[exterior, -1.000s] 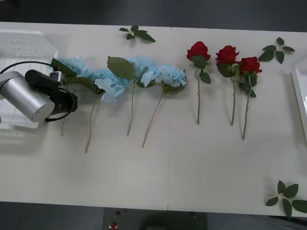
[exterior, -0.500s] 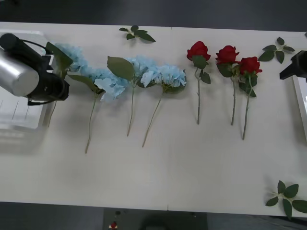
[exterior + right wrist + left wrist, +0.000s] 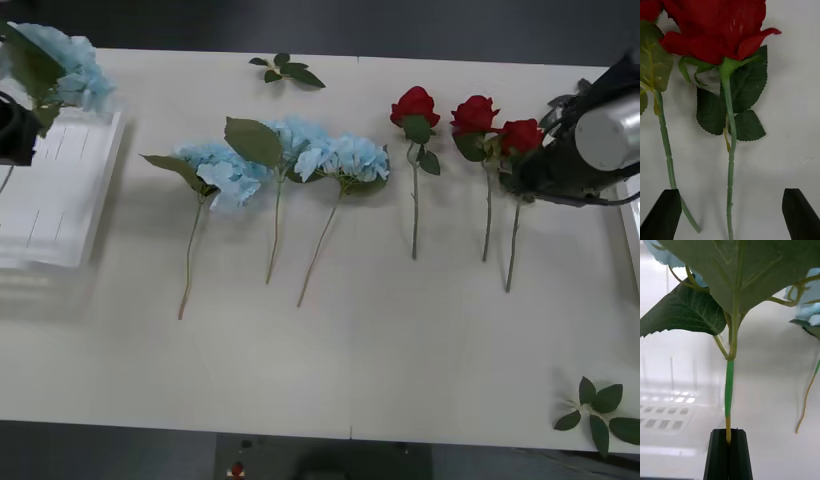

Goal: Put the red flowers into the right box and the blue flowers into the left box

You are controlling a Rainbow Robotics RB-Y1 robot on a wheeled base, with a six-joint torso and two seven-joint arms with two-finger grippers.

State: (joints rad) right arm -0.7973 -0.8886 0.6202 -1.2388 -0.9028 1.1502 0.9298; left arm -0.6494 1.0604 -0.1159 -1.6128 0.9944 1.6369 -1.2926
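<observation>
A blue hydrangea stem [image 3: 729, 390] was held clenched in the left gripper [image 3: 729, 435] above the slotted left box [image 3: 60, 190] at nine o'clock, for dropping; the right gripper [image 3: 730, 210] was spread astride the three-o'clock rose [image 3: 715, 33], for grasping.

3 red flowers [image 3: 470, 120] lying stems-down toward the table's right edge, 3 blue flowers [image 3: 290, 155] mid-table, 1 blue flower [image 3: 62, 60] lifted above the left box [image 3: 60, 215], right box [image 3: 630, 215] at right edge
</observation>
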